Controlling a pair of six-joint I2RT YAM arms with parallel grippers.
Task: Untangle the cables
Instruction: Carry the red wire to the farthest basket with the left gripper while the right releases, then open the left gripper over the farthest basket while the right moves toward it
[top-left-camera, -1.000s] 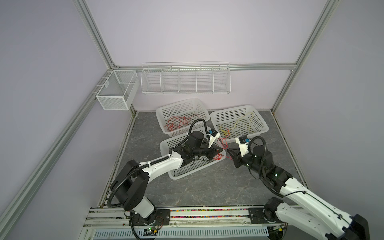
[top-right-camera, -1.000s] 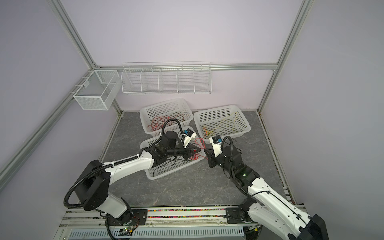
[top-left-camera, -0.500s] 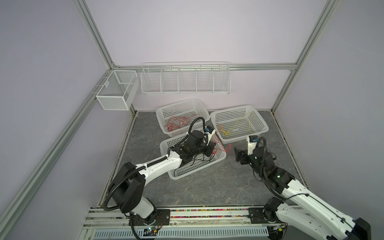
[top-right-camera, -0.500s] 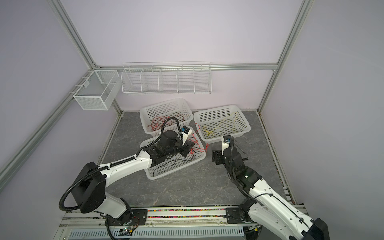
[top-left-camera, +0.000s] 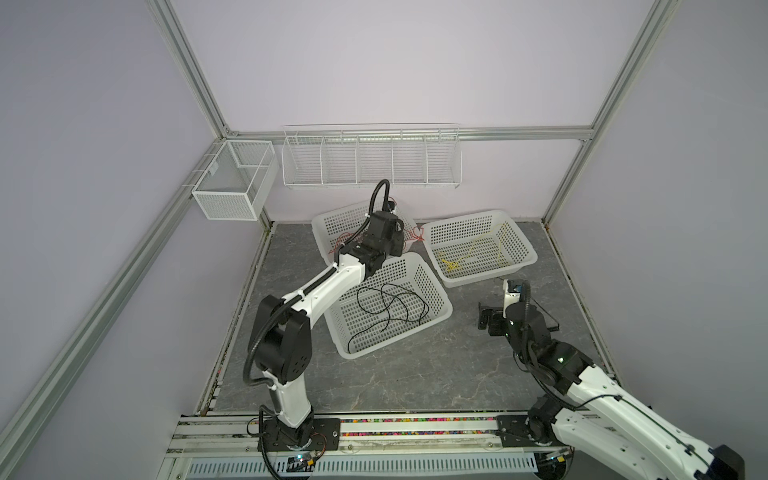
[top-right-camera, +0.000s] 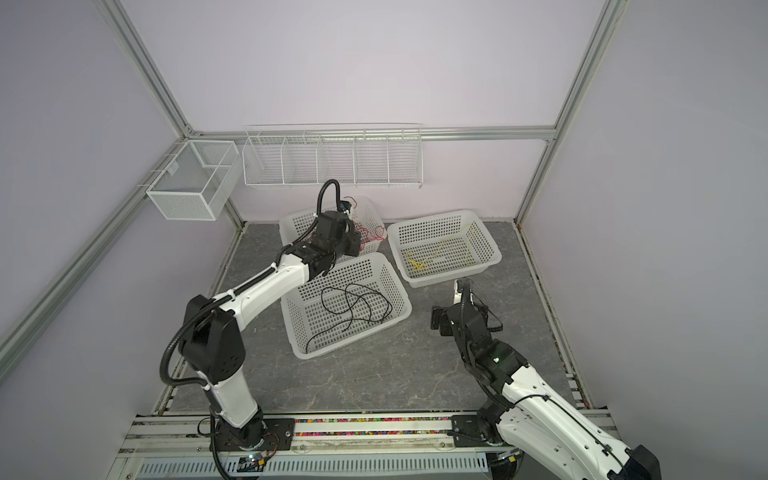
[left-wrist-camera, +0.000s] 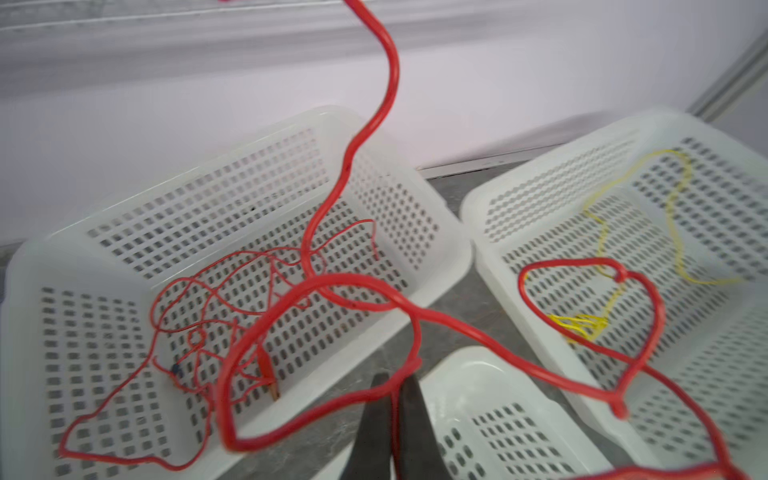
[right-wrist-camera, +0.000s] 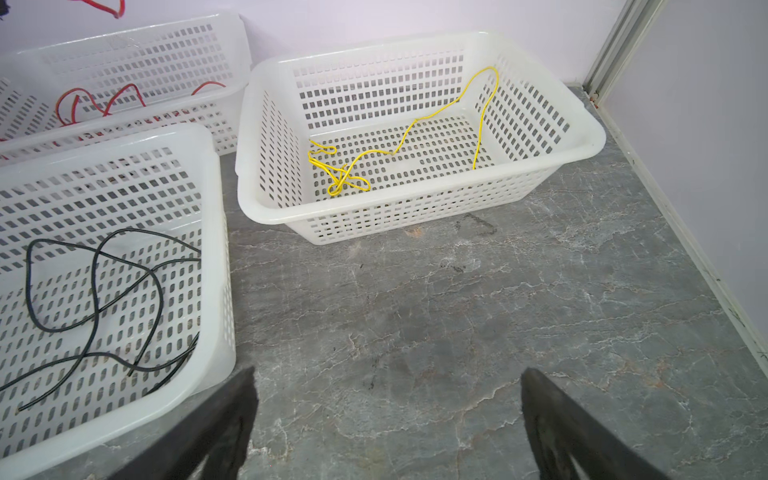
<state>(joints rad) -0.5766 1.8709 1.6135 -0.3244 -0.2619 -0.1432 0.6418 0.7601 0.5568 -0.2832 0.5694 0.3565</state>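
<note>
Slack is the concern: the left claw (left-wrist-camera: 394, 380) is clenched on a kinked red cable (left-wrist-camera: 394, 75) dangling above the rear basket (left-wrist-camera: 166, 183) of red cables, so it should centre and lower before letting go. The right claw (right-wrist-camera: 387, 374) hangs released and empty over the tabletop (right-wrist-camera: 457, 311); black cables (right-wrist-camera: 96, 291) and yellow cables (right-wrist-camera: 340, 174) lie in separate baskets.

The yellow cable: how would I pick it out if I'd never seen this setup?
On the grey marbled table sit three white slotted baskets. Look in the right-hand basket: the yellow cable lies inside, bunched at one end. It is the only yellow strand; the neighbouring baskets hold black cables and red cables.
</note>
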